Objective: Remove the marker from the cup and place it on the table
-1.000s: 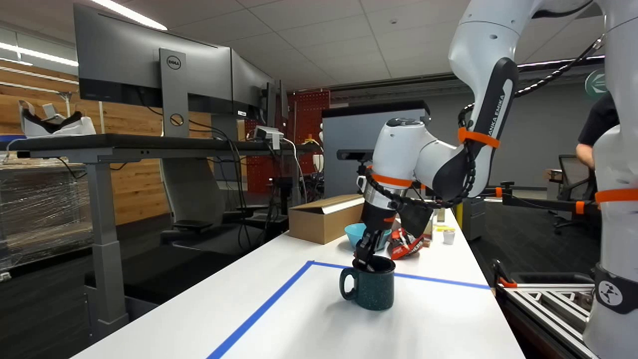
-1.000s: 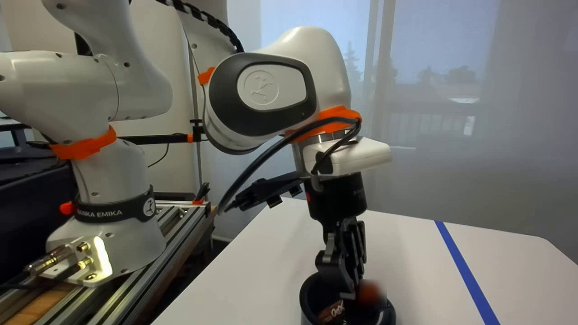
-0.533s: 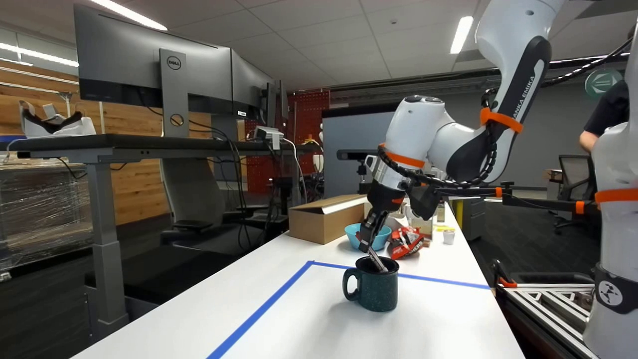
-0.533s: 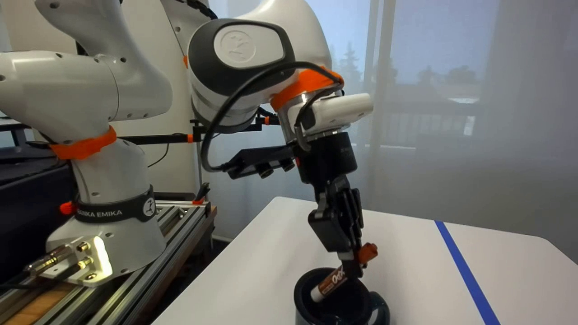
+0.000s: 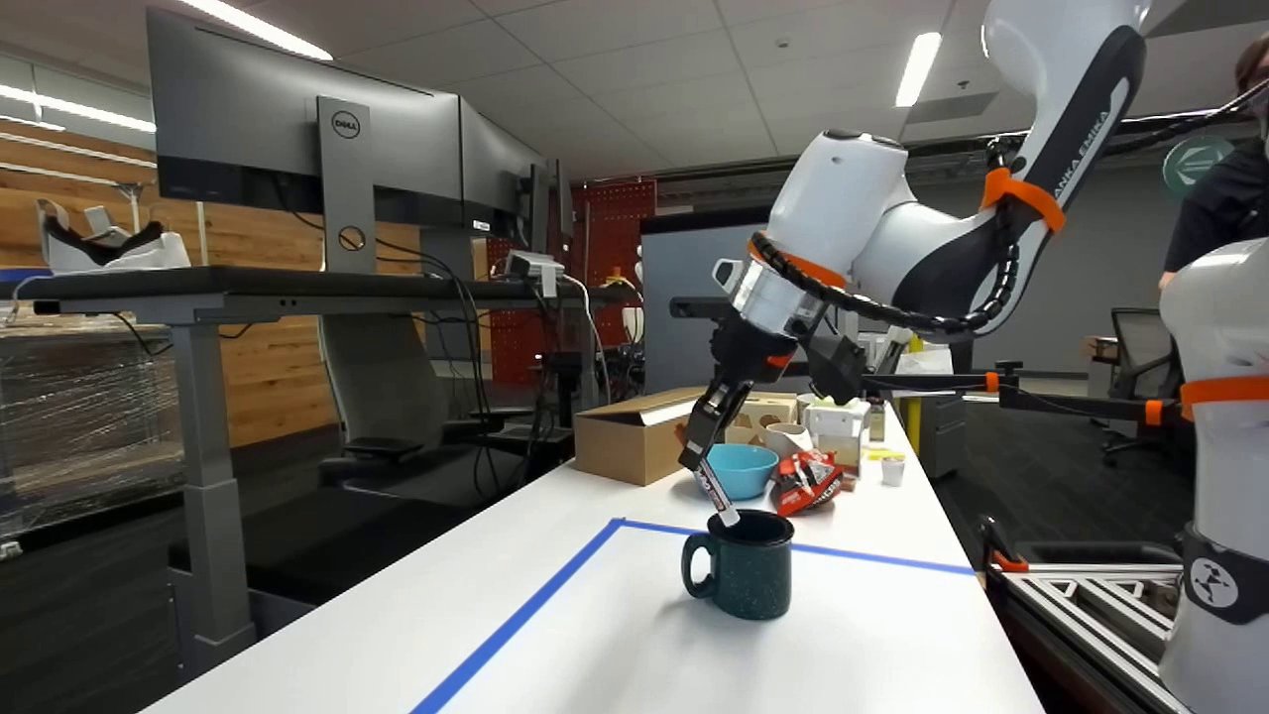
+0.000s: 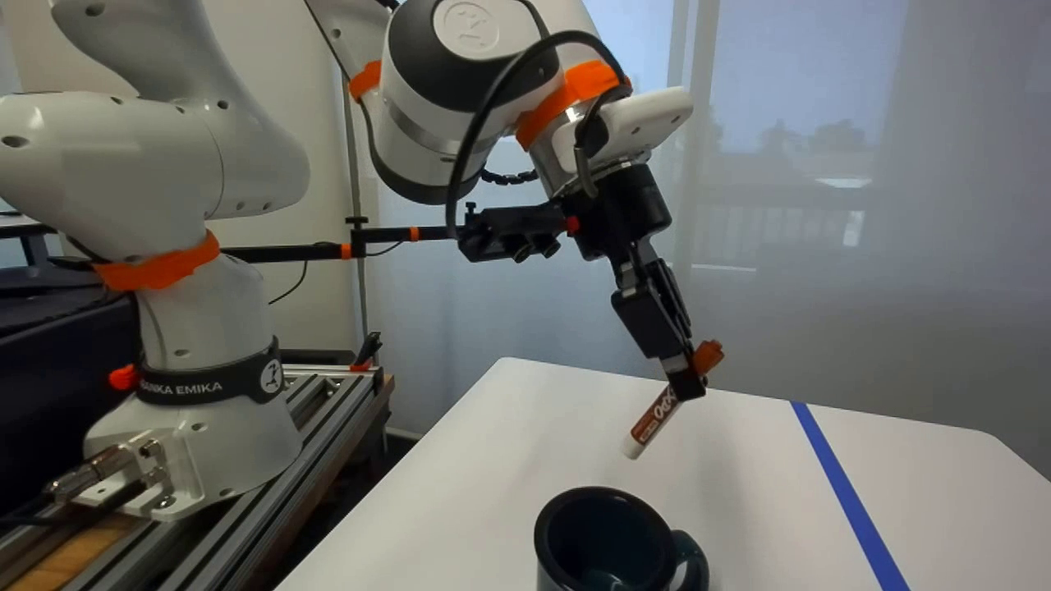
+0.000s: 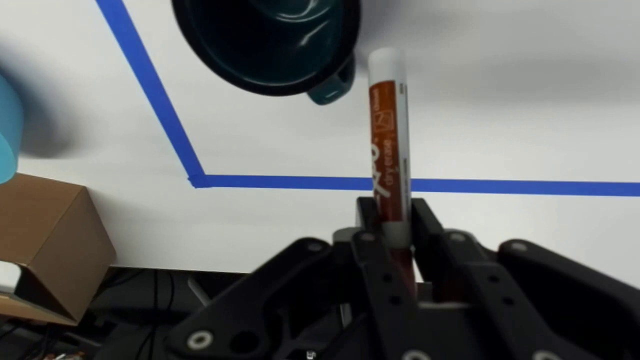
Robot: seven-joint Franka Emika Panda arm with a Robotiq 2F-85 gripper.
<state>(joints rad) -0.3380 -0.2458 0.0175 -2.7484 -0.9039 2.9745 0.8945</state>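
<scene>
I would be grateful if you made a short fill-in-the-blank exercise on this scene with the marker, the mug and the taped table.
1. The fingers grip the marker, printed with the words "dry ____".
2. The mug stands upright on the table, whose colour is ____.
3. The tape on the table is coloured ____.
4. The box near the bowl is made of ____.

Missing words: erase; white; blue; cardboard.

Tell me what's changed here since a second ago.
In an exterior view, the closed jaws have lifted the slim brown-and-white cylindrical marker up and out of the speckled dark teal cylindrical mug, which sits slightly further right; nothing was let go. The mug stays upright. The light blue round bowl and brown rectangular cardboard box stayed put.
</scene>
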